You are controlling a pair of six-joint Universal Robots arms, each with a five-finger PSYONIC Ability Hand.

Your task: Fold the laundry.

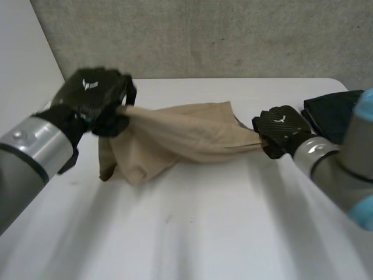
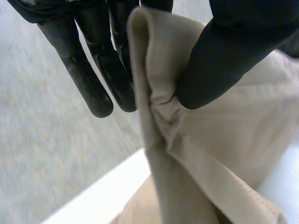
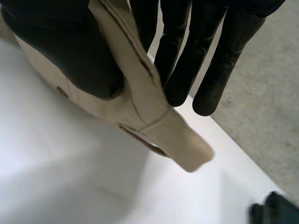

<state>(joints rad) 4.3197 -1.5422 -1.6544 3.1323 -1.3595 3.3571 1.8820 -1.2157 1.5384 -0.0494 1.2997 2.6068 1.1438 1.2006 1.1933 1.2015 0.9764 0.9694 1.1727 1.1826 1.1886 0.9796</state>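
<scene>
White bench [image 1: 192,233], grey speckled wall [image 1: 233,35] behind: a beige garment [image 1: 186,137] hangs stretched between the robot's two black hands, above the middle of the bench. The left hand [image 1: 96,96], raised at the bench's left side, is clamped on one end of the cloth. Its wrist view shows the thumb [image 2: 215,60] pressing a folded edge against the straight fingers [image 2: 98,70]. Below that hand a bunched part of the garment droops low toward the bench. The right hand [image 1: 282,131], held lower at the bench's right side, pinches the opposite end. There a stitched band of the cloth runs between its thumb [image 3: 70,51] and its fingers [image 3: 219,60], and the tip of the band sticks out past the fingertips. A dark garment [image 1: 332,111] lies heaped at the bench's far right corner, just behind the right hand and apart from the beige cloth.
</scene>
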